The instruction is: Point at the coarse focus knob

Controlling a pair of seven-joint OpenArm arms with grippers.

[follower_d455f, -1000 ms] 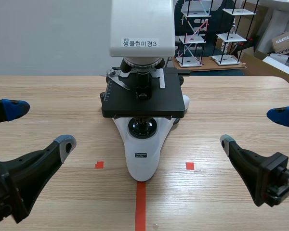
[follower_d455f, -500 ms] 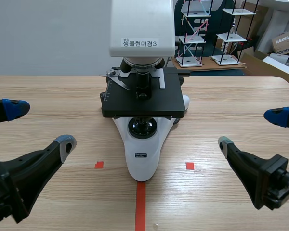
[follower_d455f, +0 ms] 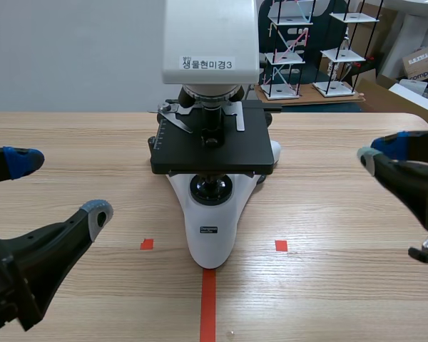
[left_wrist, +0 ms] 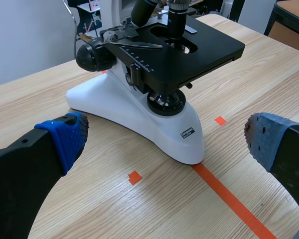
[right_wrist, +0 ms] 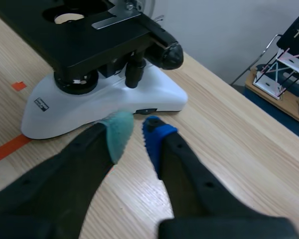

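– What is the surface like, and the room?

– A pale wood-grain table [follower_d455f: 357, 285] with an orange-red tape line [follower_d455f: 208, 306] down its middle and two small squares beside it; behind stand a pale wall [follower_d455f: 71, 50], black wire shelf racks [follower_d455f: 342, 50] with white trays, and a brown cardboard box [follower_d455f: 422, 60].

– Any writing?

– A white label [follower_d455f: 207, 63] on the head of the white and black microscope [follower_d455f: 210, 235] reads "생물현미경3"; a small dark plate on the base is too small to read.

– And the arms?

– The left gripper [follower_d455f: 57, 187] hangs low at the near left of the table, well apart from the microscope; its fingers are spread wide, nothing between them. The right gripper [right_wrist: 134, 132] is raised beside the microscope's right flank; its pads are drawn almost together, a narrow gap between them, nothing held.

– Where is the knob?

– The black round coarse focus knob [right_wrist: 170, 55] juts from the microscope's side, beneath the stage's rear corner; it lies ahead of the right gripper's tips, apart from them; the tips are well clear of the white base.
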